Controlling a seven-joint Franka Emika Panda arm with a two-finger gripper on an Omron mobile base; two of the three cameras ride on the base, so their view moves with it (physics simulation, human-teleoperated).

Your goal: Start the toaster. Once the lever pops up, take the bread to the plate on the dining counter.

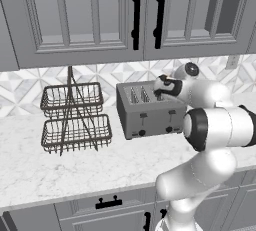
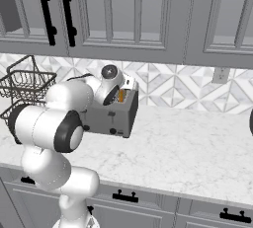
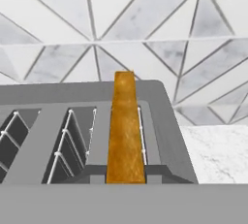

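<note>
The tool (image 1: 161, 91) hangs over the right end of the toaster (image 1: 145, 111) on the tabletop (image 1: 75, 167). Its fingers look narrowed onto the bread (image 3: 125, 131), standing upright in the rightmost slot, though the contact itself is hard to see.

Toaster: we see the grey toaster (image 3: 162, 121) from above, its wire-lined slots open.
Bread: we note the golden bread (image 3: 125, 131) standing upright in the rightmost slot.
Background: patterned tile wall (image 3: 145, 19); marble counter (image 3: 215, 152) at right.
</note>
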